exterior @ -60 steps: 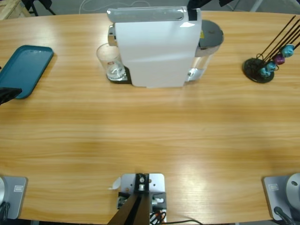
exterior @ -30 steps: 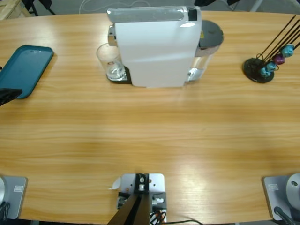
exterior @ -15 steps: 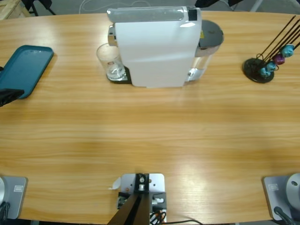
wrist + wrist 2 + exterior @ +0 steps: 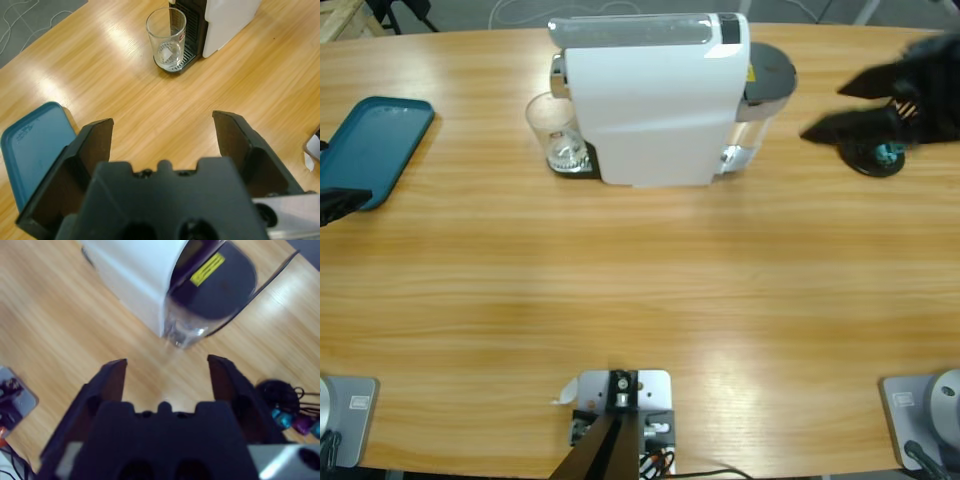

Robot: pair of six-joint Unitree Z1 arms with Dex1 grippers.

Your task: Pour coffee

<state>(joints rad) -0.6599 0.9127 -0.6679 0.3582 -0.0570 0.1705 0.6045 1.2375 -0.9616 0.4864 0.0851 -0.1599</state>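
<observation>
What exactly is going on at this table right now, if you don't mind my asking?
Nothing is being held yet. A white coffee machine stands at the far side of the wooden table, with a small clear glass cup on its drip tray; the cup looks empty. The right claw, jaws open, hangs above the capsule holder beside the machine's water tank. The left claw, also open, sits off by the teal tray, facing the cup from a distance.

Capsule stand (image 4: 876,157) behind blurred right hand (image 4: 825,110)
</observation>
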